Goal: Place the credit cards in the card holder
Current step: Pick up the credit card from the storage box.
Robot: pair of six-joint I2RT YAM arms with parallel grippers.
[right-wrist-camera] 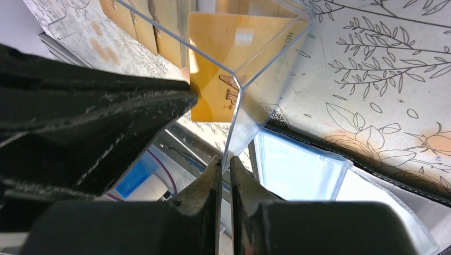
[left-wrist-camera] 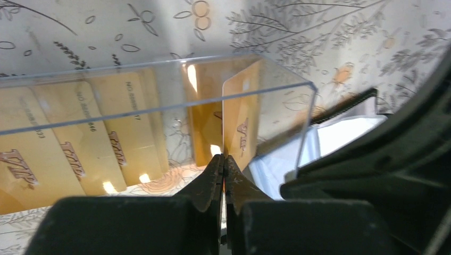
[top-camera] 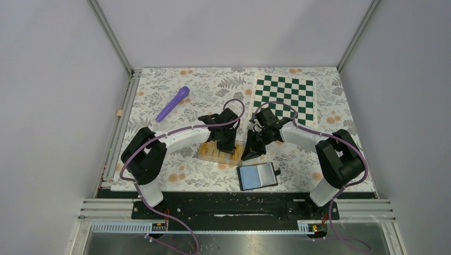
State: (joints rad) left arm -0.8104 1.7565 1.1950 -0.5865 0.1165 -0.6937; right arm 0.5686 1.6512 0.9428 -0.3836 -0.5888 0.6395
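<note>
We judge the step to be drawing one card out: our left claw (left-wrist-camera: 224, 162) is pinched together on the edge of an upright credit card (left-wrist-camera: 242, 125) in the clear box (left-wrist-camera: 159, 79), while the right claw (right-wrist-camera: 225, 162) clamps the box's corner wall. The card holder (top-camera: 257, 177) lies open at four o'clock of the box. Next, the card must travel there and slide in edge-first.
</note>
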